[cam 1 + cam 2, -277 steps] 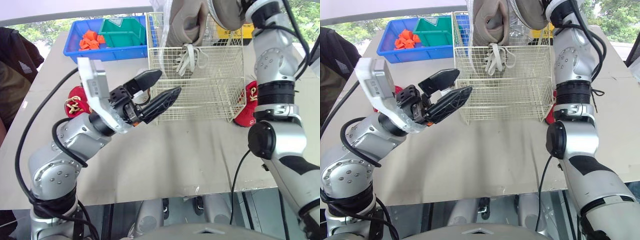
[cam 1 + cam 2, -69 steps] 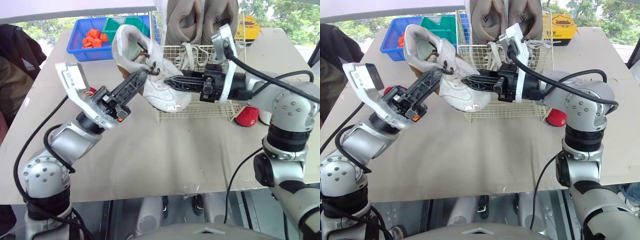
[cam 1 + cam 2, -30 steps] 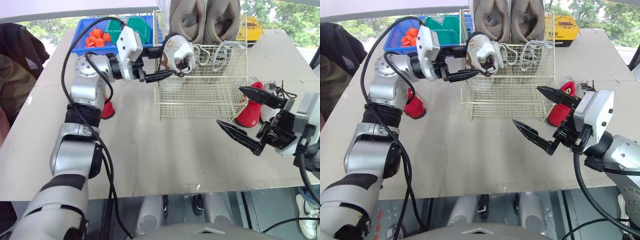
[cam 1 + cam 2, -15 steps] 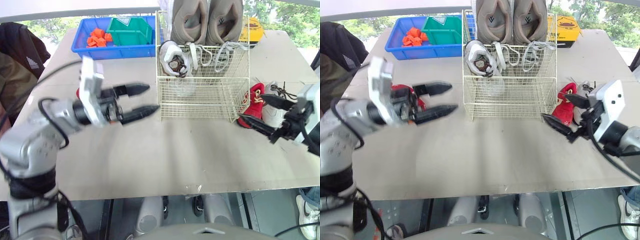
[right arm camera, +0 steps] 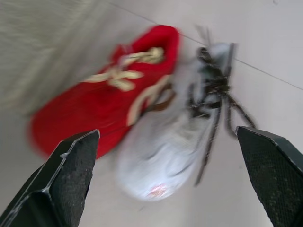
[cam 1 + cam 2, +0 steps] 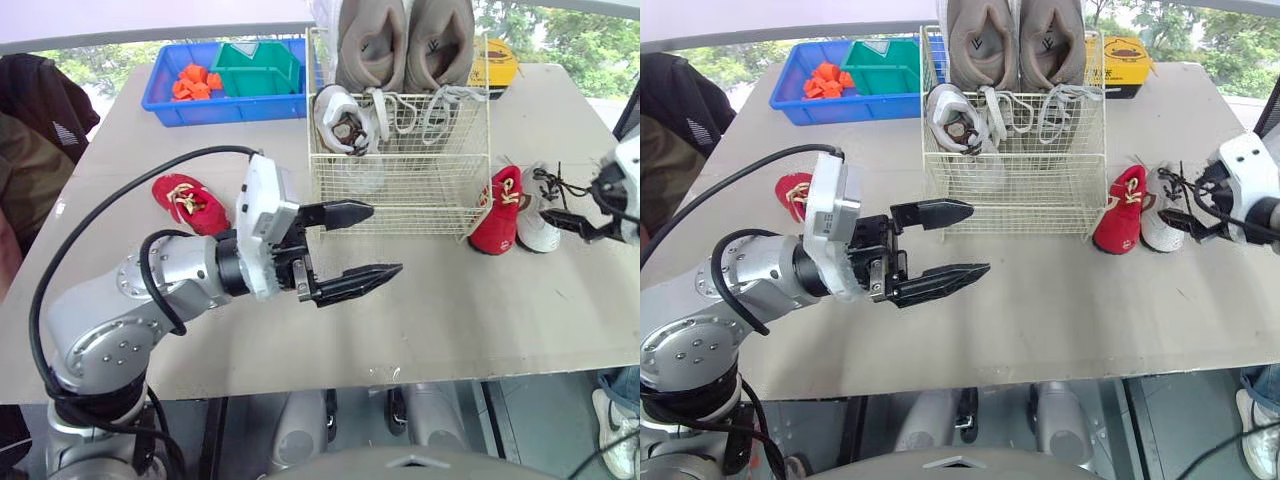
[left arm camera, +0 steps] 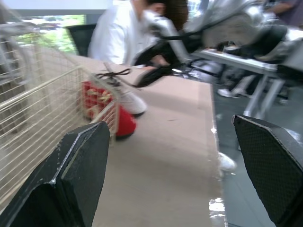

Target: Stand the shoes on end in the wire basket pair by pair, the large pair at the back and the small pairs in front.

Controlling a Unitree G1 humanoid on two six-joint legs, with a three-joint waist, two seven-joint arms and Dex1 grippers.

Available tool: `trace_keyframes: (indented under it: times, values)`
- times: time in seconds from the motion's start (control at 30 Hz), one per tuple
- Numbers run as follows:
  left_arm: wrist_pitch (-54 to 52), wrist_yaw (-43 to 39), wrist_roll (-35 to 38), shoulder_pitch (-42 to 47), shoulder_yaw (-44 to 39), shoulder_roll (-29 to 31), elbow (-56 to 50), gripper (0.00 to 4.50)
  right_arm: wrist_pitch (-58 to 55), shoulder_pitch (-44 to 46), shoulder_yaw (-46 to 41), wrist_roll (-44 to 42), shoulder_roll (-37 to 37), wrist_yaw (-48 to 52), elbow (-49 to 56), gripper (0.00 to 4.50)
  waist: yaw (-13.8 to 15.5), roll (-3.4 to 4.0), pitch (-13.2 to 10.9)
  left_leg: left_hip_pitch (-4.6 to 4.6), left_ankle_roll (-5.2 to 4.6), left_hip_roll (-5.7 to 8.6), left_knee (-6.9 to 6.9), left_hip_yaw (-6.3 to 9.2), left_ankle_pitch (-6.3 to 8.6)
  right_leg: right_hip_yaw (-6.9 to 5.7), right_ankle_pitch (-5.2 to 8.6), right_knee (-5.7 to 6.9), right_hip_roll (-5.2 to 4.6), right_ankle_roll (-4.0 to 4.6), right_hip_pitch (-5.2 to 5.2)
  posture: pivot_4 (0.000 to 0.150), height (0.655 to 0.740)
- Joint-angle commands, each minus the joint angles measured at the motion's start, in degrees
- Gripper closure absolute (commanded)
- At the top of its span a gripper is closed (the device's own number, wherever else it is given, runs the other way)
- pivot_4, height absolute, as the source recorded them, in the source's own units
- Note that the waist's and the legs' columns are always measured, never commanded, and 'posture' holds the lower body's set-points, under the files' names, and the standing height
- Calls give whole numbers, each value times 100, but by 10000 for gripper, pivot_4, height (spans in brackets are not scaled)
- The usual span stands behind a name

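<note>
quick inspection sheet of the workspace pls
surface: grey table
job's things: wire basket holds large tan pair on end at back, small white shoe in front; left red shoe, right red shoe and loose white shoe on the table
clutter: blue tray, yellow box
grippers: left gripper open, empty; right gripper open over loose white shoe
cables: black cable loops off left arm
surroundings: person's dark clothing beside table

On the table [image 6: 1060, 300] are set a wire basket [image 6: 1015, 190], blue tray [image 6: 225, 108], yellow box [image 6: 1127, 62], lone red shoe [image 6: 190, 203], second red shoe [image 6: 497, 210] and white shoe [image 6: 537, 215].
</note>
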State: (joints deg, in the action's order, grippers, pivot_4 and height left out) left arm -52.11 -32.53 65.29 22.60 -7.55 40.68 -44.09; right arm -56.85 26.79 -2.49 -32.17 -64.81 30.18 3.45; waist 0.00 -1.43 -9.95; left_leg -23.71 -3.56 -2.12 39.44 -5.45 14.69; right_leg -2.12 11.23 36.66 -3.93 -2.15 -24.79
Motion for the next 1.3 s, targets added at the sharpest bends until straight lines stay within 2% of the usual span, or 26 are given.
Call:
trace_keyframes:
  times: [0.03,0.17,0.33,0.53,0.67,0.7,0.77,0.87,0.97,1.03,1.1,1.17,1.23,1.3]
  values:
    - [105,-100,78,135,38,103,29,233,-152,889,658,725,315,21,-917,0,-2,0,0,-1,0,1,-1,-1,0,0,0,-5,0,0,-1,1500,7400]
    - [235,-123,41,169,109,56,54,233,-54,2019,1044,1367,1039,-49,-2622,0,-45,1,-3,-10,3,4,-2,-10,-2,7,-2,-15,4,-2,-6,1500,7400]
    - [355,-251,207,29,-25,119,-4,233,306,2829,1201,1948,1517,159,-4327,0,-16,2,-4,-13,21,3,-7,-8,-12,2,-5,-21,5,-7,-6,1500,7400]
    - [485,-220,171,-112,15,90,-73,0,720,3272,1299,2300,1594,967,-5488,26063,28,2,-4,-13,19,1,-8,-8,-11,1,-13,-30,3,-19,-2,1500,7400]
    - [569,-261,113,-153,54,85,-37,0,791,3142,1113,2341,1462,1363,-5307,43092,58,2,-3,-10,14,0,-8,-9,-8,3,-4,-31,1,-2,2,1500,7400]
    - [589,-278,108,-157,56,86,-17,0,765,2994,902,2241,1375,1365,-5051,44624,74,2,-3,-10,15,0,-7,-9,-8,3,-4,-30,1,-2,2,1500,7400]
    - [615,-310,121,-158,51,98,15,0,434,2531,307,1915,1162,1339,-4193,44624,105,3,-4,-12,16,-2,-8,-5,-9,-3,-5,-29,0,-4,2,1500,7400]
    - [655,-420,134,-192,10,138,129,0,54,1213,-1000,1419,952,1153,-2005,44624,108,15,-7,-21,18,-4,-14,-1,-9,-13,-14,-33,-5,-24,-2,1500,7400]
    - [701,-542,78,-249,3,138,267,0,-195,97,-2238,1165,1169,814,-7,44624,87,24,-3,-19,20,-7,-24,3,-9,-17,-12,-38,-3,-30,-3,1500,7400]
    - [773,-634,-21,-265,54,76,399,0,581,-295,-3428,455,2236,430,1651,44624,25,28,-3,-10,22,-7,-26,-4,-10,-9,-9,-29,0,-35,-4,1500,7400]
    - [922,-645,-222,-273,102,-32,513,0,337,-379,-3987,-450,2959,72,2989,44624,-15,32,-5,-4,27,-9,-24,-1,-10,1,1,-32,27,-55,-2,1500,7400]
    - [1050,-523,-290,-282,55,-202,594,0,682,-342,-3766,-557,3360,-225,3721,44624,-42,37,-7,3,36,-15,-28,8,-15,0,4,-9,29,-57,-5,1500,7400]
    - [1115,-770,-371,-395,-6,-133,635,0,1354,-91,-2882,-9,3828,-739,4031,44624,-86,30,-3,11,25,-15,-27,10,-9,1,6,6,28,-54,-5,1500,7400]
    - [1079,-723,-117,-536,-235,-143,712,0,1929,223,-2086,373,4540,-1282,3990,44624,-137,29,-2,28,24,-15,-26,-4,-8,16,14,9,29,-25,-2,1500,7400]
